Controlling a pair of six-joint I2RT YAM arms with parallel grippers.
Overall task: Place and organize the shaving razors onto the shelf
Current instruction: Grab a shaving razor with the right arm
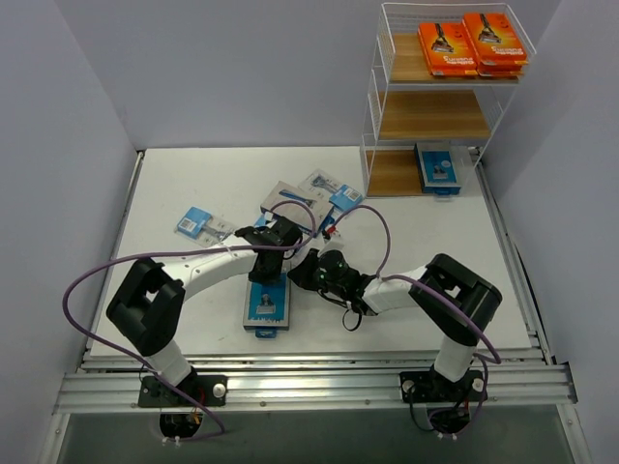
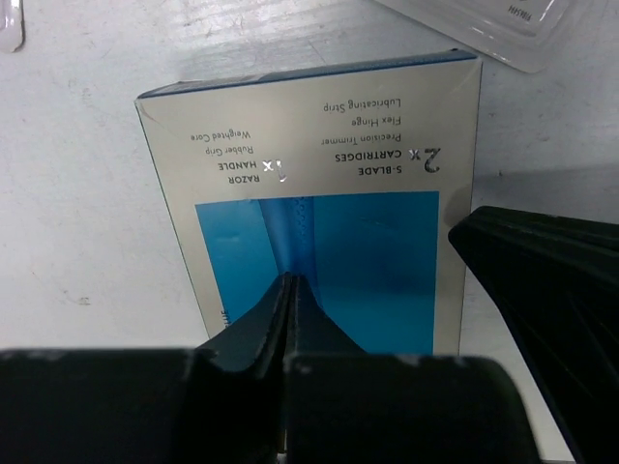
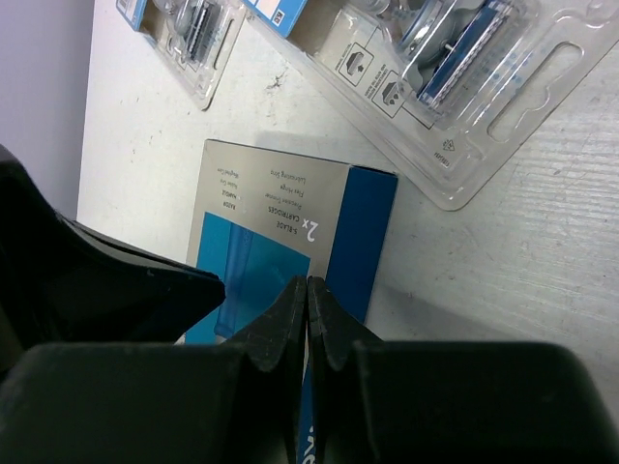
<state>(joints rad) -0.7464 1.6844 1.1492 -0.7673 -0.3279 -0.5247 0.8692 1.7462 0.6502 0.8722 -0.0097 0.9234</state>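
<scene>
A blue-and-grey razor box [image 1: 266, 305] lies flat on the table near the front; it also shows in the left wrist view [image 2: 319, 174] and the right wrist view [image 3: 280, 222]. My left gripper [image 1: 263, 274] [image 2: 290, 280] is shut, its tips over the box's blue face with nothing between them. My right gripper [image 1: 294, 275] [image 3: 308, 283] is shut too, at the box's right edge, close beside the left one. Clear blister razor packs [image 1: 205, 224] [image 1: 324, 191] [image 3: 455, 68] lie behind. The shelf [image 1: 372, 106] holds orange razor boxes [image 1: 474, 43] on top and a blue box [image 1: 438, 168] on the bottom tier.
The shelf's middle tier [image 1: 430, 116] is bare wood. White walls close in the table on the left and right. A purple cable [image 1: 87, 280] loops off the left arm, and another arcs above the right arm [image 1: 377, 227].
</scene>
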